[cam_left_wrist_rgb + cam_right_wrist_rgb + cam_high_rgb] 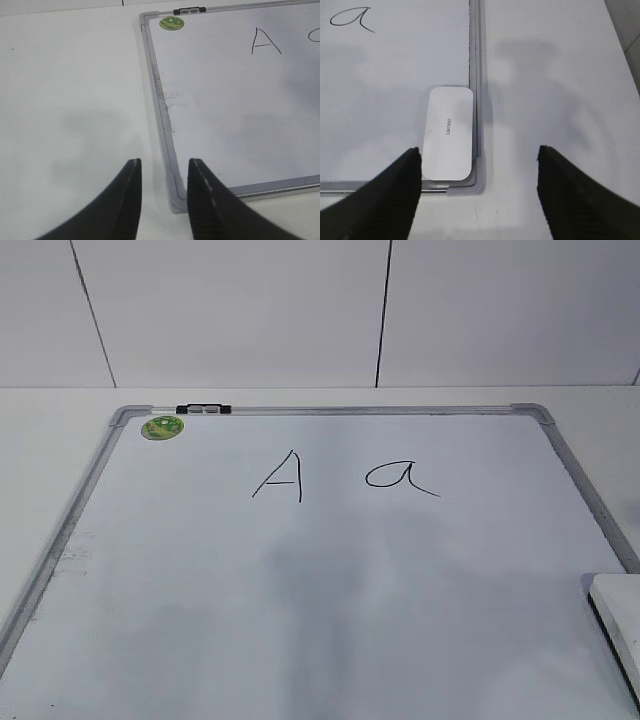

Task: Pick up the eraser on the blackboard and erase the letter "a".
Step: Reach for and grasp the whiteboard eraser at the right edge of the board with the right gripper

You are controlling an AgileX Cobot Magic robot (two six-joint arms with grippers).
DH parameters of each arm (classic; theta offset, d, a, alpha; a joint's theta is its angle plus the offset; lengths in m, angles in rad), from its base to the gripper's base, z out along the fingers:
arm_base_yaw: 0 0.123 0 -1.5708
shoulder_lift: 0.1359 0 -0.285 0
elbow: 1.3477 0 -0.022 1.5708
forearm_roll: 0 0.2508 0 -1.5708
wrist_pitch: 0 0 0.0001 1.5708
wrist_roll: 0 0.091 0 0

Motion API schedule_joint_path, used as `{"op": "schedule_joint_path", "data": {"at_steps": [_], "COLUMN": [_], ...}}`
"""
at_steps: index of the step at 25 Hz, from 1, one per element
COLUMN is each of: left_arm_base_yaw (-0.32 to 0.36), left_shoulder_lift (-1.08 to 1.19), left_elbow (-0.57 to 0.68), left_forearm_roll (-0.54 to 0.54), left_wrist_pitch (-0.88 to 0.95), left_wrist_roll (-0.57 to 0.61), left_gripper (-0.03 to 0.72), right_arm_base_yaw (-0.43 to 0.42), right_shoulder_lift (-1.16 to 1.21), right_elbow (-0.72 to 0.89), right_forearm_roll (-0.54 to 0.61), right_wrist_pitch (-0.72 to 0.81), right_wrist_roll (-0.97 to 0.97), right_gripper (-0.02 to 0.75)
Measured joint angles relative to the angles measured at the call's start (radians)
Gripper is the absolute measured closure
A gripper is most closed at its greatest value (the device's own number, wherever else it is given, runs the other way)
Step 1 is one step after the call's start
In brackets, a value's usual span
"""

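Observation:
The blackboard [330, 590] is a white board with a grey frame, lying flat. The letter "a" [400, 478] is written right of a capital "A" [280, 476]; it also shows in the right wrist view [352, 17]. The eraser [448, 133], a white rounded block, lies flat in the board's near right corner, and its edge shows in the exterior view [618, 625]. My right gripper [479, 159] is open wide above that corner, the eraser just ahead of its left finger. My left gripper [164, 167] is open and empty over the board's near left corner [176, 200].
A round green magnet [162, 427] and a black clip [203, 409] sit at the board's far left edge. White table surface [75, 100] surrounds the board. A white panelled wall [320, 310] stands behind.

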State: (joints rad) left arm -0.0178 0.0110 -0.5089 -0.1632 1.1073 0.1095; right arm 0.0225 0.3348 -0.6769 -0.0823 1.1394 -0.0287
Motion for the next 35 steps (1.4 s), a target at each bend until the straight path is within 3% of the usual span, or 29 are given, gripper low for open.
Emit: {"op": "schedule_joint_path", "data": {"at_steps": [14, 35], "left_arm_base_yaw": [0.0, 0.0], "left_shoulder_lift": [0.0, 0.0], "left_elbow": [0.0, 0.0], "left_forearm_roll": [0.0, 0.0], "left_wrist_pitch": [0.0, 0.0], "left_wrist_roll": [0.0, 0.0], "left_gripper": [0.453, 0.453], "right_arm_base_yaw": [0.0, 0.0], "right_shoulder_lift": [0.389, 0.669], "right_elbow": [-0.052, -0.054], "right_forearm_roll": [0.0, 0.133], "right_wrist_pitch": [-0.01, -0.045], "right_wrist_roll": [-0.001, -0.001], "right_gripper": [0.163, 0.163]}}
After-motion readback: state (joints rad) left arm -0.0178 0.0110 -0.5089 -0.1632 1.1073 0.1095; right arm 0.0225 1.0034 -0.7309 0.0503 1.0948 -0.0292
